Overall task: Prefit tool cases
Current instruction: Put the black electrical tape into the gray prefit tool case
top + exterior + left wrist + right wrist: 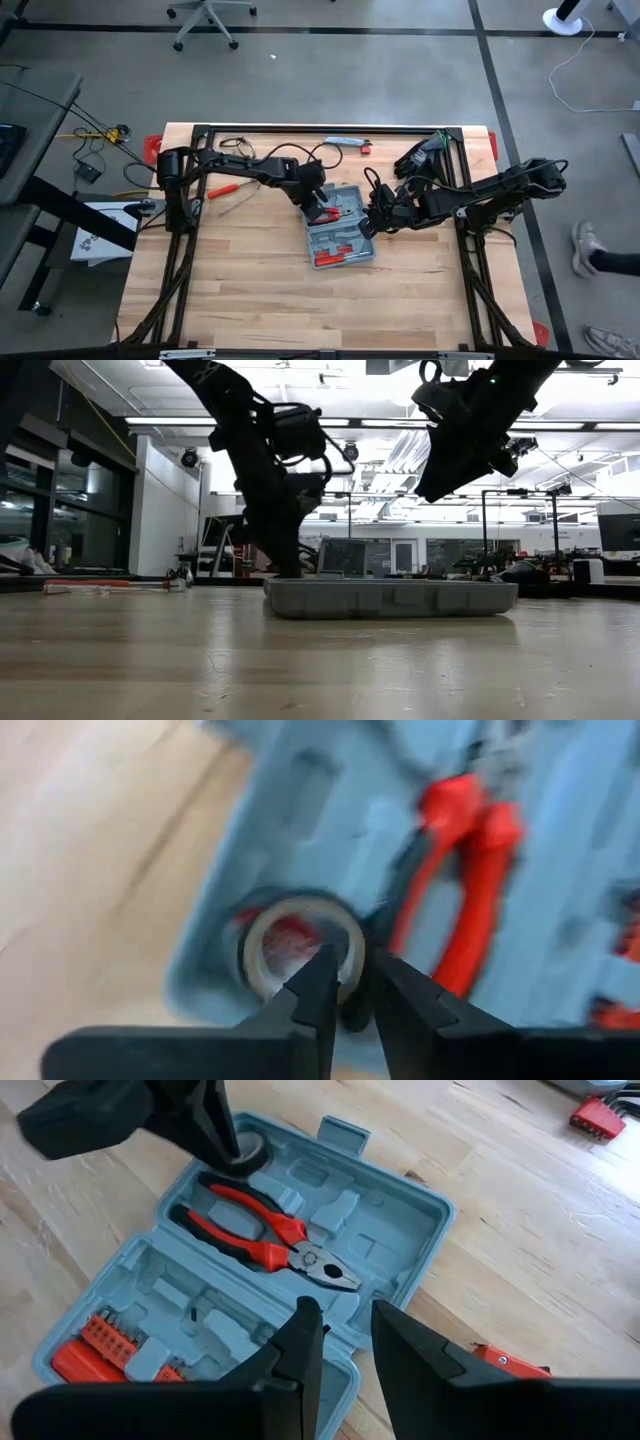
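High view: the open case [340, 235] is seen at frame centre, with the left gripper [318, 208] over its upper left corner and the right gripper [378, 215] at its right edge.

Left wrist view: a tape roll [300, 945] is pinched at its rim by barely parted fingers, in its recess; release is judged next.

Right wrist view: the right gripper hangs slightly open, empty, with pliers [262, 1230] ahead.

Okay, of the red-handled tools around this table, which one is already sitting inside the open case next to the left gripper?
The red-handled pliers, lying in the tool case beside the left gripper and tape roll. Another red-handled tool lies on the wood.
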`<control>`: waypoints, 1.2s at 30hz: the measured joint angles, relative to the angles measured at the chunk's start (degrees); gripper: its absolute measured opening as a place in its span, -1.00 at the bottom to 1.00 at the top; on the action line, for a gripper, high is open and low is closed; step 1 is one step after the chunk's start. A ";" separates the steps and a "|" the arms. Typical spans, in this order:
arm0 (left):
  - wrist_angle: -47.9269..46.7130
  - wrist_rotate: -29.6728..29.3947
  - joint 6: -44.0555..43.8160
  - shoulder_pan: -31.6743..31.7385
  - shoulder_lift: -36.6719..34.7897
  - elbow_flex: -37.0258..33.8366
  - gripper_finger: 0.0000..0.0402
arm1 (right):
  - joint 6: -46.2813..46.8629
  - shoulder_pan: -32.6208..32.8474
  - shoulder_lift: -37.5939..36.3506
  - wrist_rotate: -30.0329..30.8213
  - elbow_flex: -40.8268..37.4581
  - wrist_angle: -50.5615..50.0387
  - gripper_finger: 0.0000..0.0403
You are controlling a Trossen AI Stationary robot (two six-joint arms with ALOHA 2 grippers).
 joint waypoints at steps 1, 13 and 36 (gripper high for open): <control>-0.79 -0.68 0.04 0.21 0.00 0.00 -0.71 | 0.00 0.00 0.00 0.00 0.02 0.00 -0.59; 0.23 -2.07 0.87 0.55 -1.30 -0.02 -0.63 | -0.02 0.01 0.00 0.00 0.02 -0.02 -0.59; 3.89 -1.94 4.73 1.79 2.47 -0.70 -1.00 | 0.04 0.02 0.02 0.00 0.02 -0.31 -0.59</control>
